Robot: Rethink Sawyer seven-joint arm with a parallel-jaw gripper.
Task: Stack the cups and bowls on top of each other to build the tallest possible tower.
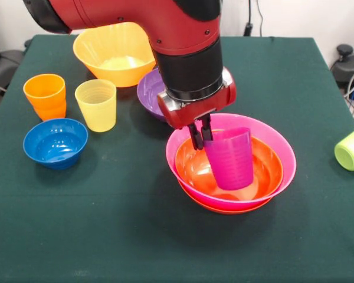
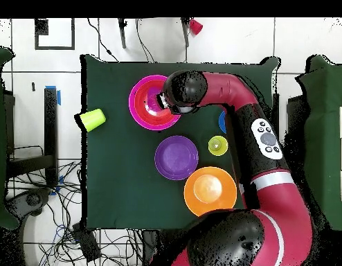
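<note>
The tower is a pink bowl (image 1: 283, 154) nested between two red-orange bowls, one (image 1: 192, 168) inside it and one (image 1: 224, 210) showing as a rim beneath. A magenta cup (image 1: 231, 160) stands slightly tilted, mouth up, in the inner bowl. My gripper (image 1: 202, 140) comes down from above and is shut on the cup's left rim. In the overhead view the arm's wrist covers part of the pink bowl (image 2: 140, 104).
At the left are an orange cup (image 1: 45, 95), a yellow cup (image 1: 96, 104) and a small blue bowl (image 1: 55, 141). A yellow-orange bowl (image 1: 115, 53) and a purple bowl (image 1: 147, 91) lie behind the arm. A lime cup (image 1: 353, 147) lies on its side at the right edge.
</note>
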